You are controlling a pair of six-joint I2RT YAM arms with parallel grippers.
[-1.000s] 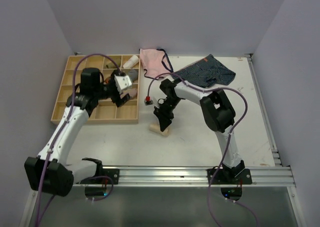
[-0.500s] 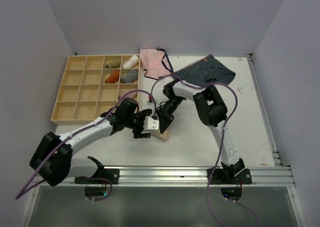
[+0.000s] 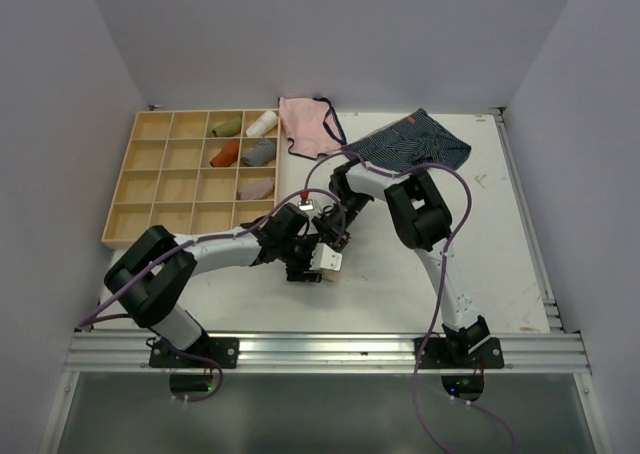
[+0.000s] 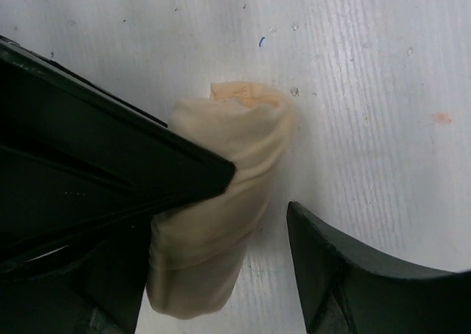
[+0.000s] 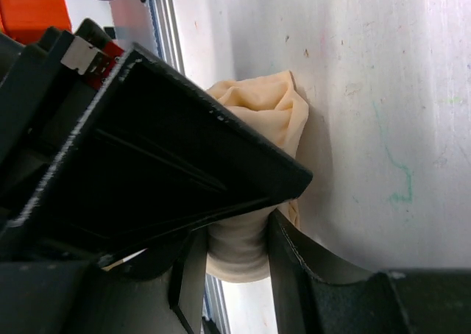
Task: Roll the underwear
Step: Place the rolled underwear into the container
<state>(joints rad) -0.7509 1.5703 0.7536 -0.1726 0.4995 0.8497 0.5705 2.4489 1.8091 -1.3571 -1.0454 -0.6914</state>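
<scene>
Two black fingers of the left gripper [image 4: 261,190] straddle the underwear [image 4: 221,209] in the left wrist view. The pale peach cloth lies as a roll on the white table [image 4: 368,91], running from centre to lower left. The upper-left finger, the right gripper's, touches it. The left gripper's lower-right finger stands just beside it with a strip of table between, so this gripper is spread and not clamped.

In the right wrist view, the right gripper [image 5: 291,200] is closed on the same roll, with cloth pinched between its two lower fingers.

From the top camera, both grippers meet just below the frame's centre and nearly hide the roll. The wooden tray [image 3: 150,179] at upper left holds five rolls in its right-hand compartments:
- olive roll [image 3: 228,126]
- white roll [image 3: 262,124]
- rust roll [image 3: 225,154]
- grey roll [image 3: 260,154]
- pale pink roll [image 3: 257,188]

The pink pair [image 3: 308,124] and the navy striped pair [image 3: 415,142] lie at the top centre.
</scene>
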